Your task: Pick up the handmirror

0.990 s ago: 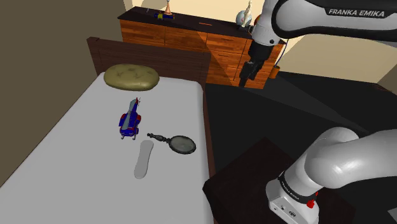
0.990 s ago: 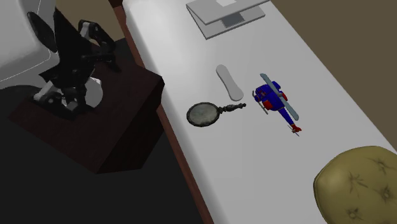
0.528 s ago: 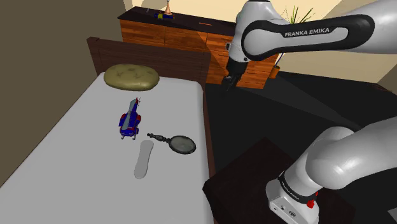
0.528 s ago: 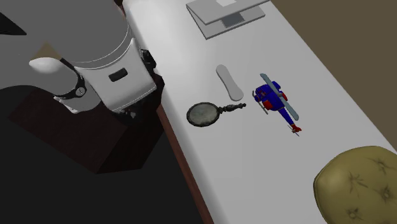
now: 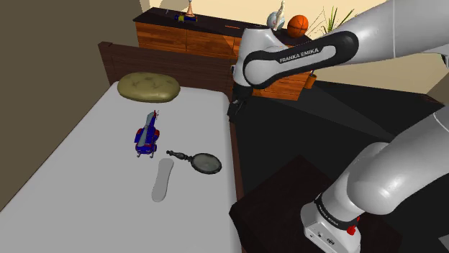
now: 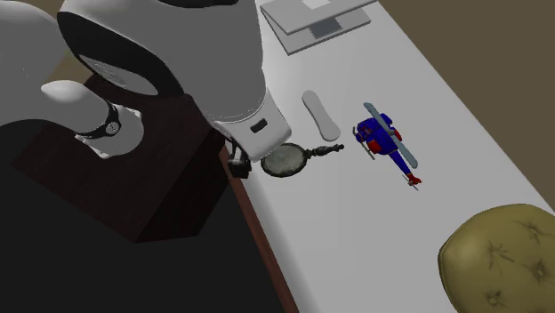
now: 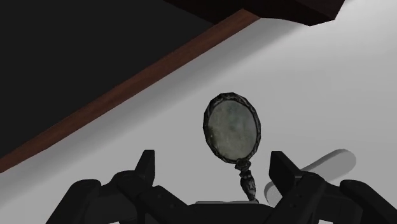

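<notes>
The handmirror [image 5: 204,163] lies flat on the grey bed [image 5: 86,165], an oval dark-framed glass with an ornate dark handle, near the bed's edge on the shoulder view's right. In the second exterior view the handmirror [image 6: 286,160] is partly covered by my arm. My gripper [image 5: 233,108] hangs over the bed's wooden side rail, above and apart from the mirror. In the wrist view the gripper [image 7: 214,168] is open, its fingers [image 7: 146,167] stand wide apart, and the handmirror [image 7: 233,127] sits ahead of them, untouched.
A blue and red toy helicopter [image 5: 147,135] and a flat grey oblong piece [image 5: 162,180] lie beside the mirror's handle. An olive pillow [image 5: 149,86] rests by the headboard [image 5: 169,61]. A wooden dresser [image 5: 216,43] stands behind. My dark stand [image 5: 288,208] adjoins the bed.
My arm has swung towards the shoulder view's left and come lower, carrying the gripper from beside the dresser to over the bed's edge. The mirror has not moved.
</notes>
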